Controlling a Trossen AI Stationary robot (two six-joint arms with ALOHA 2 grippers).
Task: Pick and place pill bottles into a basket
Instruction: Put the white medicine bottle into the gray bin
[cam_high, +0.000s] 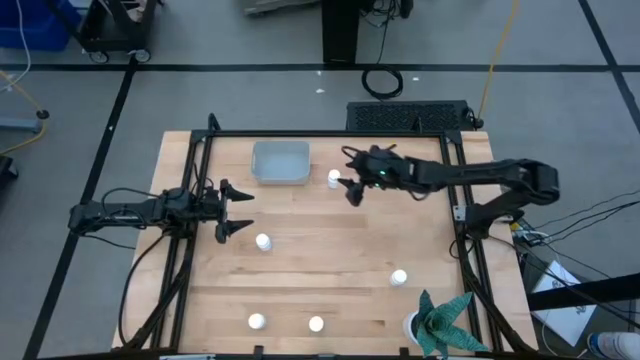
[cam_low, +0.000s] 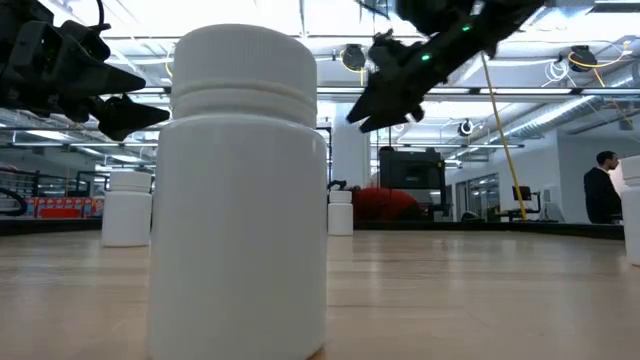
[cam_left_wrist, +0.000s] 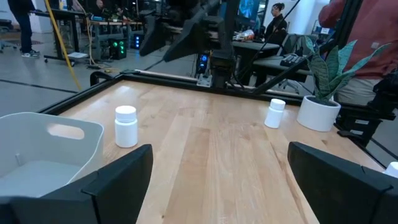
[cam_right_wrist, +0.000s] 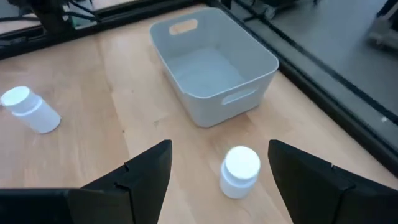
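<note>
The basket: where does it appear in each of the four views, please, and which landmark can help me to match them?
High view: the basket sits at the table's upper centre.
Low view: not visible.
Left wrist view: lower left corner.
Right wrist view: upper centre.
Landmark: the pill bottle standing just beside the basket, seen in both wrist views too.

One pill bottle (cam_high: 334, 178) stands just right of the basket (cam_high: 281, 162); four others are scattered nearer the table's front edge.

Basket (cam_high: 281, 163): we see it at the tabletop's (cam_high: 330, 270) 12 o'clock edge.
Right claw (cam_high: 349, 188): open, at 3 o'clock of a bottle (cam_high: 334, 178).
Left claw (cam_high: 236, 211): open, at 9 o'clock.
</note>
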